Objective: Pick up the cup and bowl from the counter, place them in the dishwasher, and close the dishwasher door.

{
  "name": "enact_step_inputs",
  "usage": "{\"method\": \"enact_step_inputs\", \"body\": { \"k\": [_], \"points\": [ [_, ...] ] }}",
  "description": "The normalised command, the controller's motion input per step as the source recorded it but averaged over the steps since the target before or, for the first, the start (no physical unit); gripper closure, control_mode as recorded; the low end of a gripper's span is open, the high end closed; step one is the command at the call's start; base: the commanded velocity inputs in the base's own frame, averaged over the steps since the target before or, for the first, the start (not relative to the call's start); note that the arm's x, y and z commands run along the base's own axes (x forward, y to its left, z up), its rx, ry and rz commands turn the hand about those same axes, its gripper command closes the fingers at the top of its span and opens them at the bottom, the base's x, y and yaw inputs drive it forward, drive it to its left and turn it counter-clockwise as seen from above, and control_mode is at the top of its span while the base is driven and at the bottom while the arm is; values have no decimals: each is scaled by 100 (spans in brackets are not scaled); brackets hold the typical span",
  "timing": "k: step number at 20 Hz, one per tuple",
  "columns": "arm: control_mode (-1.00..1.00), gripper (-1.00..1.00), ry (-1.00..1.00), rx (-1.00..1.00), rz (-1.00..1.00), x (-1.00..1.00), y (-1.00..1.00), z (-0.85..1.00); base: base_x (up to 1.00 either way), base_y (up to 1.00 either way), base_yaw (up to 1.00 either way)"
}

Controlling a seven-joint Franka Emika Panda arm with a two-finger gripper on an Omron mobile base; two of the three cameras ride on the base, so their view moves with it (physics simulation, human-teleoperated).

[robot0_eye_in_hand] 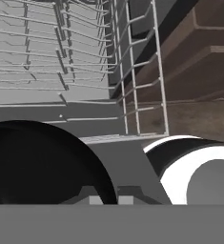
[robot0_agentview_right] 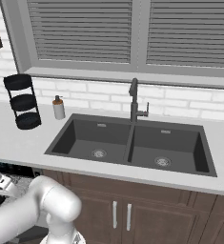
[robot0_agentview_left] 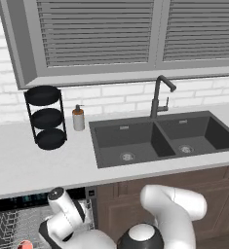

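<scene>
Fingers (robot0_eye_in_hand: 106, 199) parted on either side of black bowl's rim, over dishwasher (robot0_eye_in_hand: 61, 62) wire rack; no legible writing.

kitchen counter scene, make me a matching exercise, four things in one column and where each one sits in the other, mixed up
Things:
1. three-tier stand
2. soap dispenser
3. faucet
4. dishwasher rack

Places:
A. behind the divider of the double sink
B. on the counter, far left
C. below counter level, left of the wooden cabinets
D. between the stand and the sink

Pairs: 1-B, 2-D, 3-A, 4-C
</scene>
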Motion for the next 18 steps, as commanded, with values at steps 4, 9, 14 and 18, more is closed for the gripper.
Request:
{"method": "enact_step_inputs", "body": {
  "k": [4,9,14,18],
  "points": [
    [-100,100,0,0,0,0,-23,-29,0,0,0],
    [-100,100,-8,0,0,0,-1,4,0,0,0],
    [-100,100,-17,0,0,4,0,25,0,0,0],
    [-100,100,-12,0,0,45,0,9,0,0,0]
  ]
}}
